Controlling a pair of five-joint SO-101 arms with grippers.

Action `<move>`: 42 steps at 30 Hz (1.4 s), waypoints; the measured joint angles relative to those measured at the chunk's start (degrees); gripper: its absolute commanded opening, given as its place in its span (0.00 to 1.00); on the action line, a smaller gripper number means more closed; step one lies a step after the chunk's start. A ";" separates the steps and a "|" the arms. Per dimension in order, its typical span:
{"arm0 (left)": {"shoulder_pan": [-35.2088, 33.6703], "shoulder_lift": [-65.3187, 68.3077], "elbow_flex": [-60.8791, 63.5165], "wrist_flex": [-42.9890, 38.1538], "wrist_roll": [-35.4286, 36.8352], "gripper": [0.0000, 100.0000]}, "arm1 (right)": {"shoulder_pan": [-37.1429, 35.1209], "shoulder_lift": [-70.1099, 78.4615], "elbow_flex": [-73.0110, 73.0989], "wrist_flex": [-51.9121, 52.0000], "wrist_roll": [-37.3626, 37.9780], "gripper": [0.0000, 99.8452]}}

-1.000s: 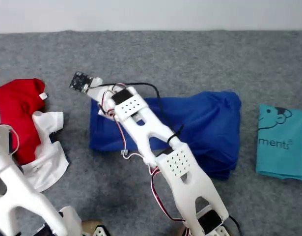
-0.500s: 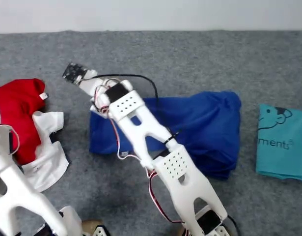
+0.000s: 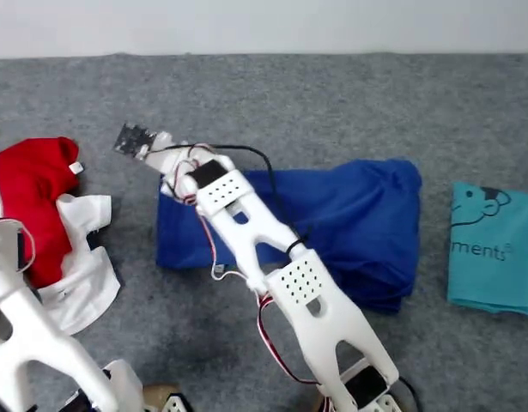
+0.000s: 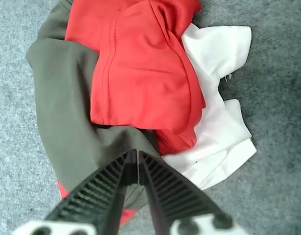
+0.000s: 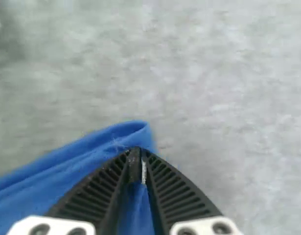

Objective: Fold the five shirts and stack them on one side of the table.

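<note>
The right gripper (image 5: 136, 155) had its jaws pressed together on a corner of the blue shirt (image 5: 52, 191), the fold of cloth bunching just past the tips over the grey table (image 5: 214, 73). The left gripper (image 4: 136, 157) was also closed, its tips over an olive-green shirt (image 4: 62, 112). Whether any fabric was caught between them could not be told.

The left wrist view showed that olive-green shirt lying under a crumpled red shirt (image 4: 140, 73), with a white shirt (image 4: 223, 132) touching the red one's edge.

From the high view, the blue shirt (image 3: 349, 223) lay mid-table, roughly folded. The right arm (image 3: 272, 257) stretched diagonally over it to its far corner. A folded teal shirt (image 3: 495, 249) lay well apart on the other side from the red shirt (image 3: 27, 197) and white shirt (image 3: 83, 275). The left arm (image 3: 23, 335) stood bent beside that pile.
</note>
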 measured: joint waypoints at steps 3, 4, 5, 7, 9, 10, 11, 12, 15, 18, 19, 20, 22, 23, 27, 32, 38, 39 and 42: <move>0.00 0.00 0.00 0.00 0.00 0.02 | 1.23 0.00 0.00 -1.05 0.00 0.01; 0.00 0.00 0.00 0.00 0.00 0.02 | 1.23 0.00 0.00 -0.88 0.00 0.01; 0.00 0.00 0.00 0.00 0.00 0.02 | 1.14 0.00 0.00 -0.44 0.00 0.01; 0.00 0.00 0.00 0.00 0.00 0.02 | 0.88 -0.09 0.00 1.32 0.09 0.01; 0.00 0.00 0.00 0.00 0.00 0.02 | 0.88 -0.44 0.00 3.60 0.09 0.01; 0.00 0.00 0.00 0.00 0.00 0.02 | 0.88 -1.32 0.09 4.75 0.09 0.01; 0.00 0.00 0.00 0.00 0.00 0.02 | 0.97 -2.29 0.09 5.98 0.09 0.01; 0.00 0.00 0.00 0.00 0.00 0.02 | 0.88 -3.78 0.09 7.03 0.09 0.01; 0.00 0.00 0.00 0.00 0.00 0.02 | -0.53 -7.38 0.00 10.02 -1.05 0.01; 0.00 0.00 0.00 0.00 0.00 0.02 | -2.29 -8.53 0.00 12.13 -3.87 0.01; 0.00 0.00 0.00 0.00 0.00 0.02 | -2.73 -8.53 0.00 12.48 -4.57 0.01; 0.00 0.00 0.00 0.00 0.00 0.02 | -3.08 -8.53 0.00 12.84 -4.92 0.01; 0.00 0.00 0.00 0.00 0.00 0.02 | -3.69 -8.44 0.00 13.19 -5.27 0.01; 0.00 0.00 0.00 0.00 0.00 0.02 | -3.96 -8.35 0.00 13.19 -5.36 0.01; 0.00 0.00 0.00 0.00 0.00 0.02 | -4.66 -6.07 0.09 13.36 -5.45 0.01; 0.18 -0.18 0.00 1.14 0.00 0.02 | -4.48 -6.33 -5.80 22.86 -5.71 0.01; 5.36 -0.18 0.00 4.22 0.97 0.02 | -1.58 -6.33 -15.82 40.26 -5.71 0.01; 6.86 -0.18 0.00 4.31 1.85 0.02 | -0.53 -6.33 -17.23 43.16 -5.71 0.01; 12.57 -0.18 0.00 4.57 4.48 0.02 | 2.73 -6.33 -21.27 50.99 -6.51 0.01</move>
